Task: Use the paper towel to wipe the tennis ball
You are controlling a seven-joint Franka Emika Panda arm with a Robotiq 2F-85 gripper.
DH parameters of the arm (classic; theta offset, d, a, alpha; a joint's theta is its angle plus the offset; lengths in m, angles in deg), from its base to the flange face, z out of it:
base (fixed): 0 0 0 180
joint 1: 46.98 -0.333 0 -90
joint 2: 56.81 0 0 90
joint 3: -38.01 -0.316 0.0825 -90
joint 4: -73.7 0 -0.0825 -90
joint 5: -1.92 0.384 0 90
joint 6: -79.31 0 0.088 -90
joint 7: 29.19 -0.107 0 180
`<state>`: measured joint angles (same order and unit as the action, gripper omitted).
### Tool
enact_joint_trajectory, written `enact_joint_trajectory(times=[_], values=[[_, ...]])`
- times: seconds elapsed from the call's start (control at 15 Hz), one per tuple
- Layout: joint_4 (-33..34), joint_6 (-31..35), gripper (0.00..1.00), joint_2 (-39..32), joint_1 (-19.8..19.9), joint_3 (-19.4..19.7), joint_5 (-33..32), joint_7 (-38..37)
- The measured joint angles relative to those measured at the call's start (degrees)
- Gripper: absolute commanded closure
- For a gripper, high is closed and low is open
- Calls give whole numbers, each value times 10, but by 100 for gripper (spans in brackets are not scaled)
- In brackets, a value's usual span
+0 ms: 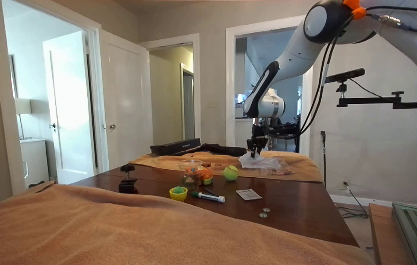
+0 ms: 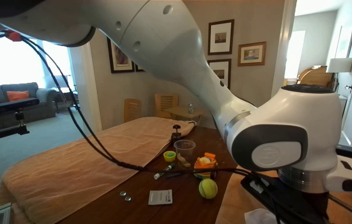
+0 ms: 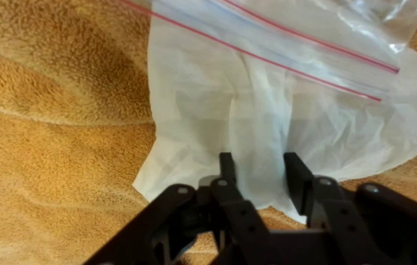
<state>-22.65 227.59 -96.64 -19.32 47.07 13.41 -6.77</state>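
Note:
The white, crumpled paper towel (image 3: 186,147) lies on the orange cloth. It also shows in an exterior view (image 1: 246,161), and a corner shows in an exterior view (image 2: 259,216). My gripper (image 3: 259,156) points down at the towel, its fingers partly closed but clearly apart, with a raised fold of towel between them. It also shows in an exterior view (image 1: 254,151), with its tips at the towel. In an exterior view the gripper's fingers are out of frame. The yellow-green tennis ball (image 1: 231,173) rests on the dark table, apart from the gripper; it shows only in the exterior views (image 2: 208,188).
A clear zip bag (image 3: 374,18) overlaps the towel; it also shows in an exterior view (image 1: 273,163). Near the ball are an orange toy (image 2: 205,165), a clear cup (image 2: 184,147), a marker (image 1: 210,197), a white packet (image 1: 248,194) and a yellow cup (image 1: 178,193).

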Motion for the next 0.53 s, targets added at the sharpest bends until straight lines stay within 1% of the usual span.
enact_joint_trajectory(times=[0.07, 0.4, 0.53], values=[[0, 4, 99, 0, -2, -1, -2, 0], [-2, 9, 100, 3, -8, -4, -6, 0], [-17, 25, 100, 17, -12, -4, -11, 0]])
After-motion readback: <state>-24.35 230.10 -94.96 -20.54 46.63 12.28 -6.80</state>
